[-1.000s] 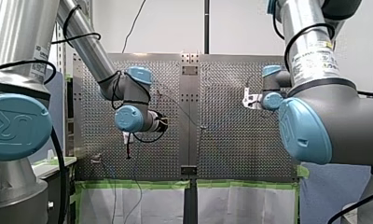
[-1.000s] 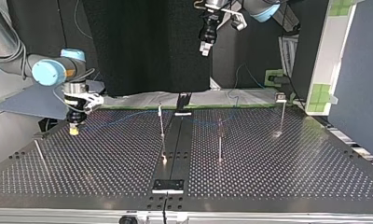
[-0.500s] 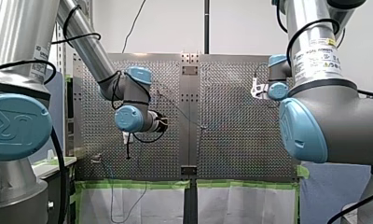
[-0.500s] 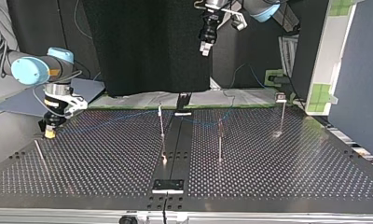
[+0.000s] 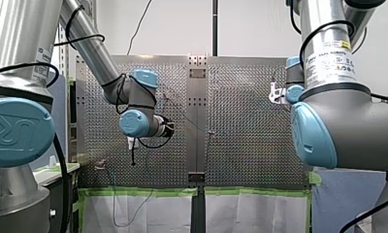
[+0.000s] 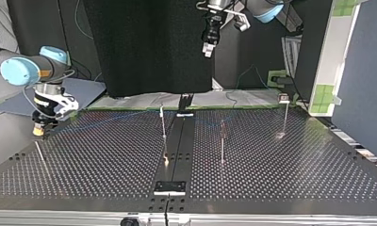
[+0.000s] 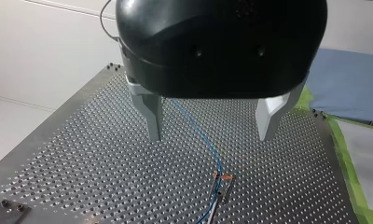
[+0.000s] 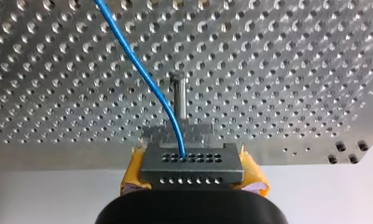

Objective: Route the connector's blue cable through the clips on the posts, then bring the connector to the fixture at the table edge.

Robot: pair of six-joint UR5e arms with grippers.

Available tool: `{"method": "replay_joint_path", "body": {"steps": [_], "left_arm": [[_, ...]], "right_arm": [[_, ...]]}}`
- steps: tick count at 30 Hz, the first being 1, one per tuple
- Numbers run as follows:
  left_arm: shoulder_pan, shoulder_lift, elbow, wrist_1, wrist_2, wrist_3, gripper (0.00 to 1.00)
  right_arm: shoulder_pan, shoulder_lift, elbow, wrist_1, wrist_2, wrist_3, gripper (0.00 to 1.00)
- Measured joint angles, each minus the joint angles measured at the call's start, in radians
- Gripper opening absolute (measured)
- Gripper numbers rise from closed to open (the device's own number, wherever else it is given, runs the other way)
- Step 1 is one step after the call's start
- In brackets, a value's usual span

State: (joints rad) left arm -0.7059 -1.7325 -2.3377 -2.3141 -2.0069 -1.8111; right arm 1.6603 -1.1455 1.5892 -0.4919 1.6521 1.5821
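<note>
Nearest in the front view, on the blue joint cap of my left arm: a raised logo, readable as a large UR. On my right arm, a white label with dark print, too small to read.

Further out, in the right wrist view: the connector clamped in my right gripper between yellow pads, its two rows of pin holes facing the camera. From one hole in the upper row, the blue cable, running away over the perforated table just beside a short post ahead of the connector.

Seen only from the top view: that gripper low at the table's left end, near a thin post, and three taller posts across the middle –.

Farther along the cable, in the left wrist view: my left gripper well above the table, metal fingers spread wide – nothing between them. Below, the cable passing under the gap to a clip on a post.
</note>
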Motion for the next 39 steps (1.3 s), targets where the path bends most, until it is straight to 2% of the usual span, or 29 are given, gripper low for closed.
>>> {"method": "replay_joint_path", "body": {"steps": [8,19,28,35,39], "left_arm": [[0.002,0.0,0.0,-0.001,0.001,0.001,0.98],[0.003,0.0,-0.001,-0.004,0.002,0.001,0.98],[0.002,0.0,-0.001,-0.005,0.008,0.001,0.98],[-0.001,0.0,0.0,-0.012,0.009,0.001,0.98],[-0.001,0.0,0.0,-0.024,0.012,0.0,0.98]], "right_arm": [[-0.025,-0.001,-0.011,0.028,0.001,-0.003,0.0],[-0.057,0.005,-0.012,0.026,-0.008,0.0,0.0],[-0.062,0.006,-0.017,0.04,-0.075,-0.003,0.0],[-0.066,0.007,-0.045,0.09,-0.133,0.002,0.0],[-0.075,0.007,-0.07,0.115,-0.171,0.007,0.0]]}}
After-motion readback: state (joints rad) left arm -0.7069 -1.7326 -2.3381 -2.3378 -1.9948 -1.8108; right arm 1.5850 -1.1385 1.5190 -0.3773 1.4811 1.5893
